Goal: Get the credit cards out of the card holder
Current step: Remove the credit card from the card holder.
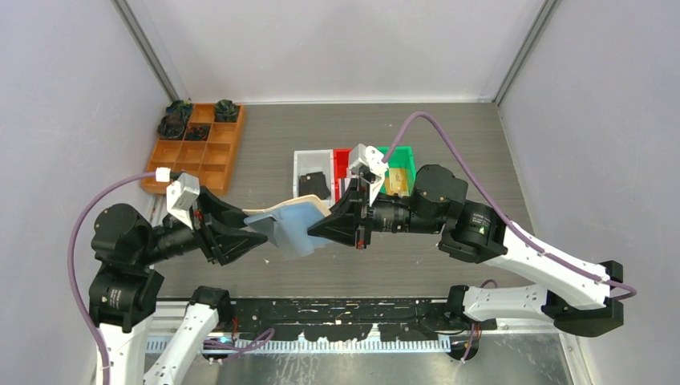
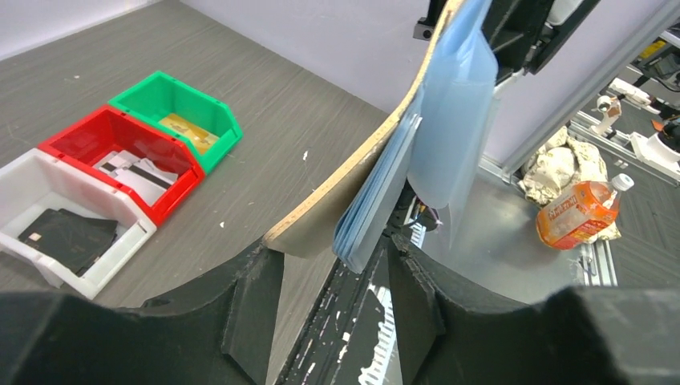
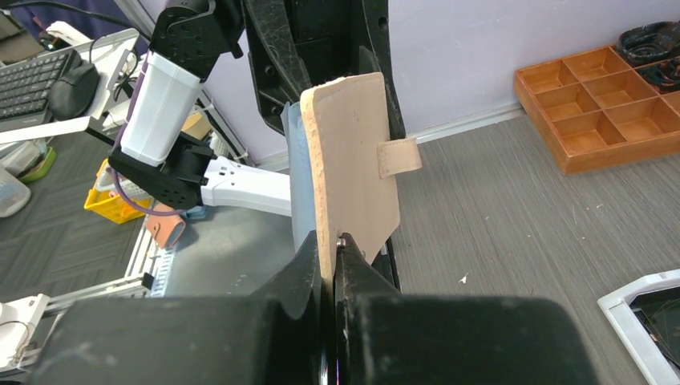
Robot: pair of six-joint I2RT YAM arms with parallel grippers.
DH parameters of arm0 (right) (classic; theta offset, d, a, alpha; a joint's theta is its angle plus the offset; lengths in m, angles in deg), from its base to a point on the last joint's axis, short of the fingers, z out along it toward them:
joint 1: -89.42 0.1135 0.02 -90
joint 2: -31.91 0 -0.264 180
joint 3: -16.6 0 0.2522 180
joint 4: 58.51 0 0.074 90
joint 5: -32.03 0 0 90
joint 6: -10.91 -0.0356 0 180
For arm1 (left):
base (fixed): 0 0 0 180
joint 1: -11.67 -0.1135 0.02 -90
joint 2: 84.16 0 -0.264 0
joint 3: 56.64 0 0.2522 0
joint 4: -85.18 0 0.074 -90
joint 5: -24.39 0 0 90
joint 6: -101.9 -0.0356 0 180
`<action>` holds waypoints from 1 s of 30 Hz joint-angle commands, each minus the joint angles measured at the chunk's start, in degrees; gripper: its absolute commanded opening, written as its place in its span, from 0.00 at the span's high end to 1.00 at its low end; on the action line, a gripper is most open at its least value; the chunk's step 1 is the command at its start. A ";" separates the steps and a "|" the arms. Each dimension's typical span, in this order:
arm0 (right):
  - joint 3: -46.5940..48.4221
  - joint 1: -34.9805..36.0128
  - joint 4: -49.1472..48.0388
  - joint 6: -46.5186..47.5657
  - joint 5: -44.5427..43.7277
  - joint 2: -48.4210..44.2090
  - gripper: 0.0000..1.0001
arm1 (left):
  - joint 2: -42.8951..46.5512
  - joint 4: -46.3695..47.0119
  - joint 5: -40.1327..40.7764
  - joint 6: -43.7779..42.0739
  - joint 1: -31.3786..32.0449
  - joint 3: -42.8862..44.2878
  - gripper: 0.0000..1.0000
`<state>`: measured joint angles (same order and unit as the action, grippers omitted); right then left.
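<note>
Right jaws pinch the card holder [image 1: 293, 228] by its tan edge, steadying it above the bench [image 1: 385, 269], so left jaws, spread around its blue pockets [image 2: 449, 120], can probe inside.

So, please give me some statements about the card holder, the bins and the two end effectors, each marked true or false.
1. The right end effector pinches the tan cover of the card holder. True.
2. The card holder lies flat on the table. False: it is held in the air above it, between the two arms.
3. The green bin holds a gold-yellow card. True.
4. The white bin is empty. False: black cards lie in it.
5. The left end effector is shut tight. False: its jaws stand apart, with the blue pockets between them.
</note>
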<state>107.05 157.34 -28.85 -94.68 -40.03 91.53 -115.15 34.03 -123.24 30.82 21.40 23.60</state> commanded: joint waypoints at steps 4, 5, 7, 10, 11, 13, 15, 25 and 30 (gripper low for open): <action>1.18 0.06 -3.94 -0.05 2.90 0.22 0.99 | -0.23 3.07 -6.71 0.68 -0.05 1.40 0.50; 1.35 0.10 -3.87 -0.05 3.38 0.41 0.99 | -0.42 3.06 -6.64 0.45 -0.07 1.26 0.50; 1.37 0.06 -3.87 -0.05 3.96 0.59 0.99 | -0.81 1.83 -5.36 -1.36 -0.03 1.73 0.49; 1.20 0.07 -3.71 0.03 4.13 0.14 0.99 | -1.48 -0.21 -1.80 -3.55 -0.05 3.12 0.46; 1.17 0.10 -3.75 0.10 4.13 0.01 0.99 | -1.58 -0.05 -1.45 -3.57 -0.06 3.35 0.46; 1.10 0.08 -3.67 0.22 4.12 -0.07 0.99 | -1.34 1.03 -0.28 -2.86 -0.07 3.39 0.44; 1.25 0.10 -3.37 0.26 4.13 -0.06 0.99 | -0.96 1.29 1.25 -3.16 -0.07 3.96 0.42; 2.11 0.03 -3.70 0.18 5.09 0.83 0.99 | -0.66 -2.86 -2.61 -8.59 -0.02 6.21 0.42; 1.83 0.06 -4.88 -0.77 5.61 0.82 0.99 | -3.07 -2.86 -10.88 -5.54 -0.04 5.86 0.50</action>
<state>107.05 157.34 -28.87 -94.70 -35.60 92.79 -116.22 30.66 -127.09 23.80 21.40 28.50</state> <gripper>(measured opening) 0.083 0.523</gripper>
